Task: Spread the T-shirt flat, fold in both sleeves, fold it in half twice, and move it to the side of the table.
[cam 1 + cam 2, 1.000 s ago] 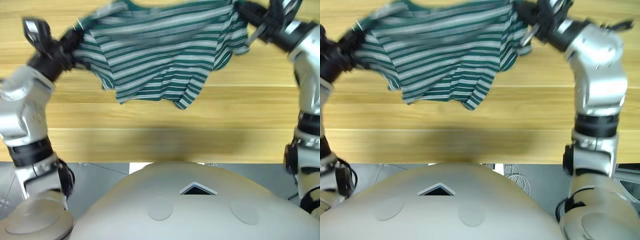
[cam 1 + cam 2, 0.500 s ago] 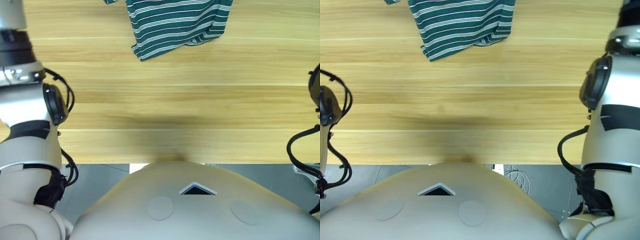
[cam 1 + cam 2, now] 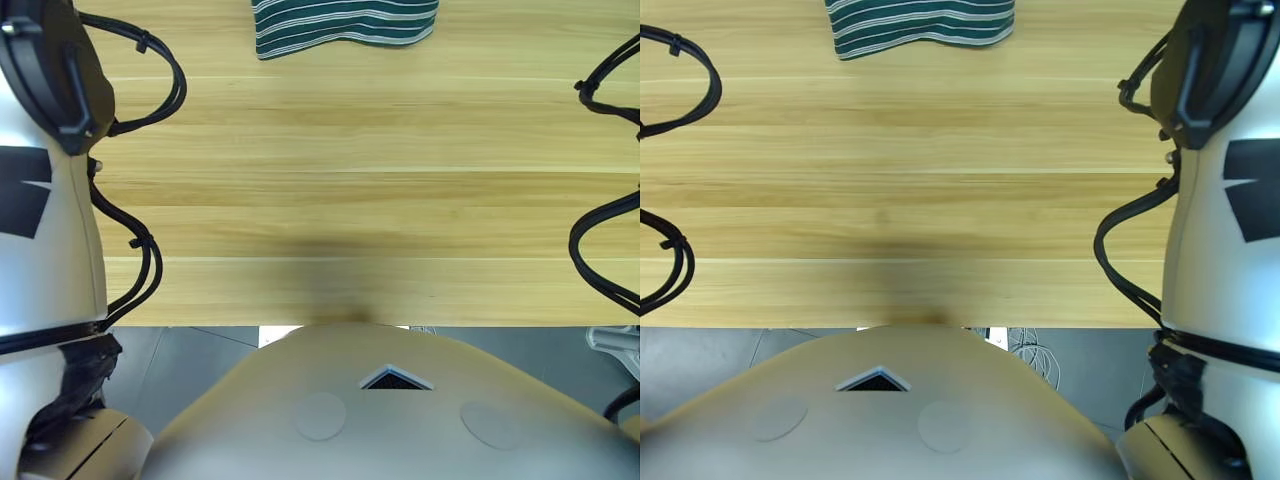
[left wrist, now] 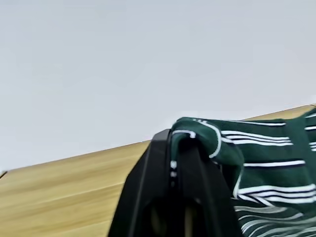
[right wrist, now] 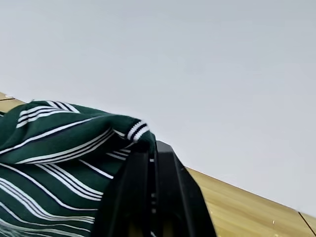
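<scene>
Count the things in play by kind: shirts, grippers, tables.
T-shirt: 1
Grippers: 2, the left gripper and the right gripper, each shut on the T-shirt
Table: 1
Total: 4

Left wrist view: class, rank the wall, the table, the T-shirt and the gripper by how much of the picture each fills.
1. wall
2. T-shirt
3. left gripper and table look about equal; the gripper sits nearest the camera, so unranked.
</scene>
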